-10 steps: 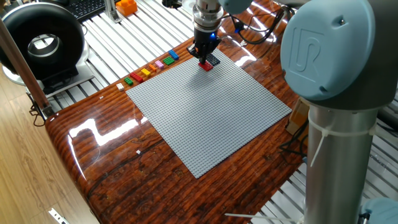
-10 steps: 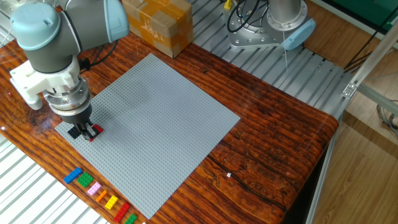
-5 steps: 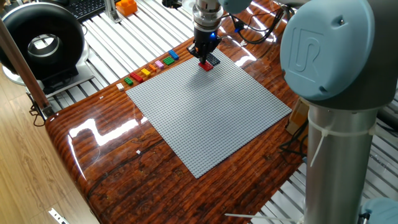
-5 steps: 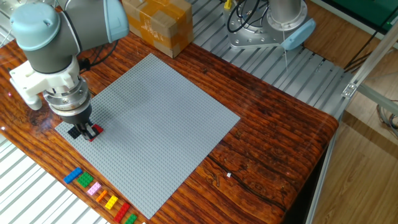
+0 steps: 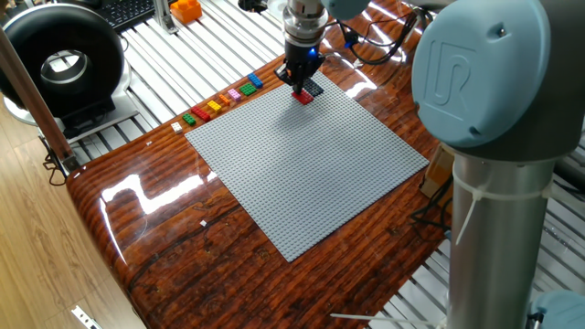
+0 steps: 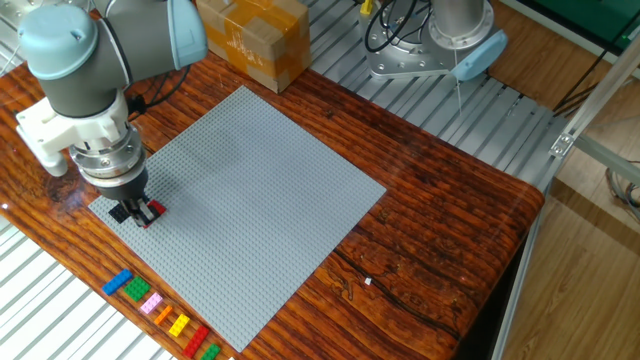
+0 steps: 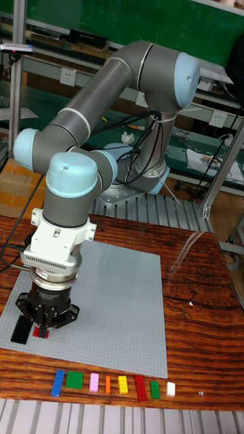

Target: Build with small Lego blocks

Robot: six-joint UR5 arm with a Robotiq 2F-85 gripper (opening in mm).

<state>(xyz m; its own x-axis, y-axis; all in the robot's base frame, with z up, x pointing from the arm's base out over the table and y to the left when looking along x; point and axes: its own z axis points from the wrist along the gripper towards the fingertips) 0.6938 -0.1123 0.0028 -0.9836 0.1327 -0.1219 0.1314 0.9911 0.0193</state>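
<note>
My gripper [image 5: 299,85] [image 6: 138,207] [image 7: 45,328] stands low over the far corner of the grey baseplate [image 5: 311,169] [image 6: 255,190] [image 7: 122,305]. Its fingers are closed together, pressing on top of a small red block [image 5: 302,97] [image 6: 153,211] [image 7: 42,333] that sits on the plate. A dark block [image 5: 313,89] [image 6: 119,212] [image 7: 21,330] lies on the plate right beside it. A row of loose small Lego blocks [image 5: 222,99] [image 6: 165,316] [image 7: 108,384], blue, green, pink, orange, yellow and red, lines the table edge next to the plate.
A cardboard box [image 6: 255,40] stands beyond the plate's far side. A black ring-shaped device [image 5: 59,59] and an orange object [image 5: 186,9] sit on the slatted bench. My own arm's base [image 6: 440,45] stands behind the table.
</note>
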